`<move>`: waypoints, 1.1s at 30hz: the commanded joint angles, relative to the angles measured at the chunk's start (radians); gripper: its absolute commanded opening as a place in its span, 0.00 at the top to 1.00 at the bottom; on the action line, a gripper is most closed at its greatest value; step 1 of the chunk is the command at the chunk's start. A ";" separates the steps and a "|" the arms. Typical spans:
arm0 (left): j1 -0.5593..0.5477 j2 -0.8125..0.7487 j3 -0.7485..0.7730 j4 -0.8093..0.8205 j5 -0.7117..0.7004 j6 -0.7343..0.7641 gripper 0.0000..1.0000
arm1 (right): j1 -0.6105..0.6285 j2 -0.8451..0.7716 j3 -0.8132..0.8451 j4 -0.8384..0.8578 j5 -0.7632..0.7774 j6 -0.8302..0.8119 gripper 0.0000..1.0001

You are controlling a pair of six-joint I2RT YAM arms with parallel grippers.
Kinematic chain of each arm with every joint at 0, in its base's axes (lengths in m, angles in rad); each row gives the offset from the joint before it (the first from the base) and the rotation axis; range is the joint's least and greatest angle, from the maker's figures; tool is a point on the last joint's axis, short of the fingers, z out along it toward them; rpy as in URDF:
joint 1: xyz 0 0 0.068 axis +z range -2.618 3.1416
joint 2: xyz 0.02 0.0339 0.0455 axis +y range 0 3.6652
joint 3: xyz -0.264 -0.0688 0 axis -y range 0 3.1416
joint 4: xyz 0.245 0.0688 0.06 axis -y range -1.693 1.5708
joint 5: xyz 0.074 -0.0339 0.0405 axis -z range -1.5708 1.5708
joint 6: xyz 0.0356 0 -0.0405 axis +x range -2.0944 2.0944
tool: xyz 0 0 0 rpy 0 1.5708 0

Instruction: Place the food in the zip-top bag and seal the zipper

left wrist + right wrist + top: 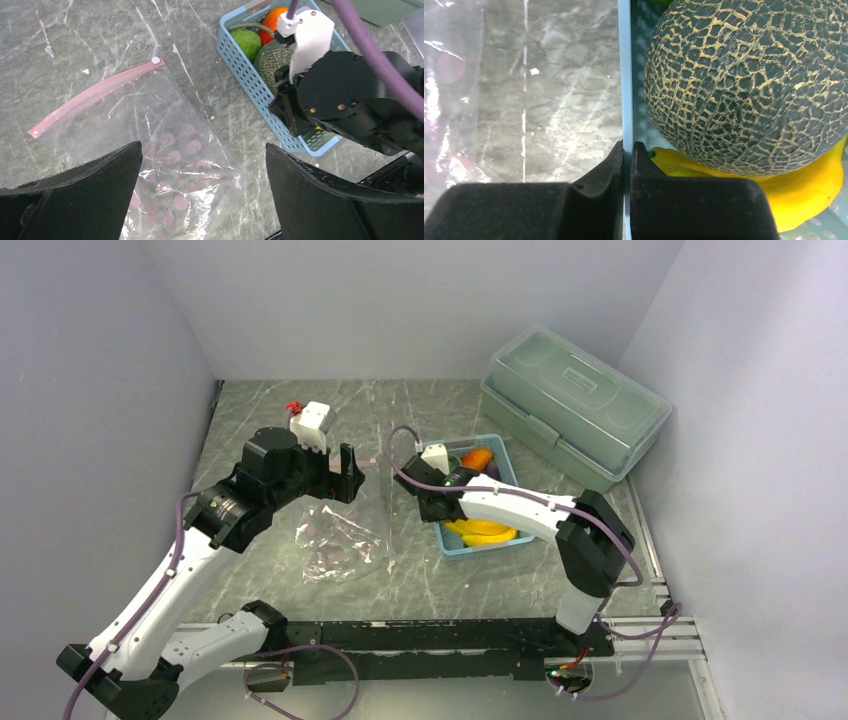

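Observation:
The clear zip-top bag (pixel 340 535) lies flat on the table, its pink zipper (pixel 95 92) at the far end. My left gripper (pixel 202 185) is open and empty, hovering over the bag (pixel 170 145). The food sits in the light blue basket (pixel 447 540): netted melon (pixel 744 80), yellow bananas (pixel 804 195), lime-green fruit (pixel 246 41) and orange-red piece (pixel 274 19). My right gripper (pixel 627 150) is shut on the basket's left wall (pixel 625 75), one finger inside and one outside. The eggplant is not clearly visible.
A big translucent grey-green lidded box (pixel 575 405) stands at the back right, behind the basket. Grey walls close in the table on the left, back and right. The right arm (pixel 530 510) reaches across the basket from the right.

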 commanded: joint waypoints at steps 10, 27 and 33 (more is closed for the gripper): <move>0.001 0.004 0.013 0.018 -0.002 -0.011 0.01 | -0.008 -0.083 -0.044 0.009 0.068 0.091 0.96; 0.002 0.032 0.022 -0.019 -0.153 -0.059 0.01 | 0.009 -0.199 0.065 -0.015 0.002 0.021 0.51; 0.002 0.041 0.040 -0.065 -0.306 -0.085 0.01 | 0.037 -0.233 0.093 0.055 -0.129 -0.018 0.40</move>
